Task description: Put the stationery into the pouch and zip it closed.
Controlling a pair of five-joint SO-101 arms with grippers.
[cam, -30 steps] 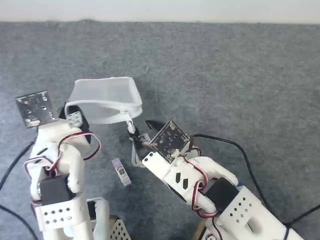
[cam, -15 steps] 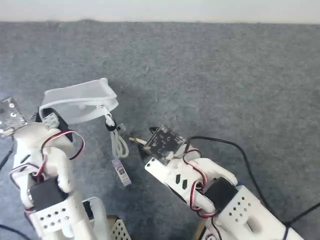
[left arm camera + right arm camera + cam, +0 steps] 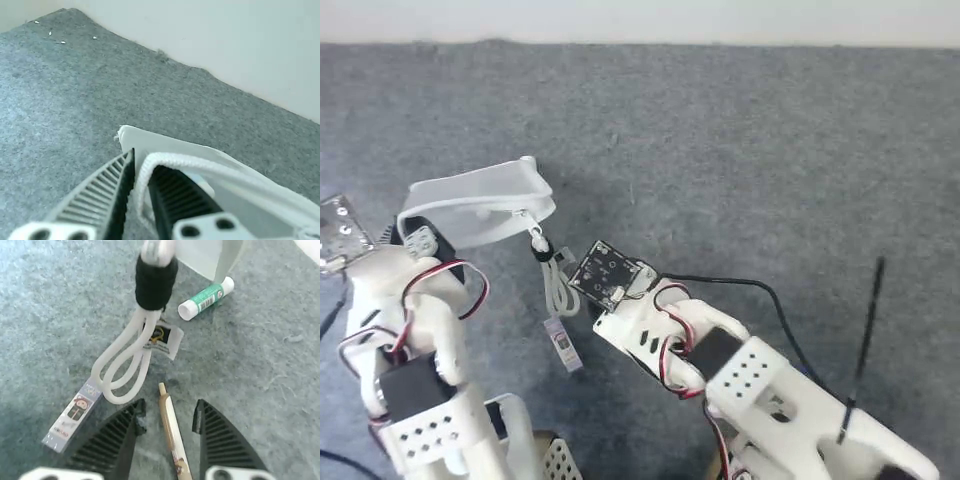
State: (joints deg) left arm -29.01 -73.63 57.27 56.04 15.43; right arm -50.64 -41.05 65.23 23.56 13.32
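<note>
The pouch (image 3: 470, 200), white and half see-through, sits in the upper left of the high view, lifted off the worktop (image 3: 770, 150) by the left gripper (image 3: 140, 165), whose jaws are pinching its rim. From its zip a white pull cord (image 3: 125, 370) dangles down toward the middle of the frame. The stationery I can see is all outside the pouch: a pen (image 3: 170, 432) lies flat between the spread jaws of the right gripper (image 3: 167, 407), not clasped; a green glue stick (image 3: 206, 299) rests just beyond the cord; a small printed box (image 3: 563, 343) lies beside the cord's loop, lower left of centre. Whether anything is already inside the pouch cannot be made out. By my reading the task is at an early stage: the pen looks like the item in hand, the glue stick and box are to follow, and the zip has yet to be drawn shut
</note>
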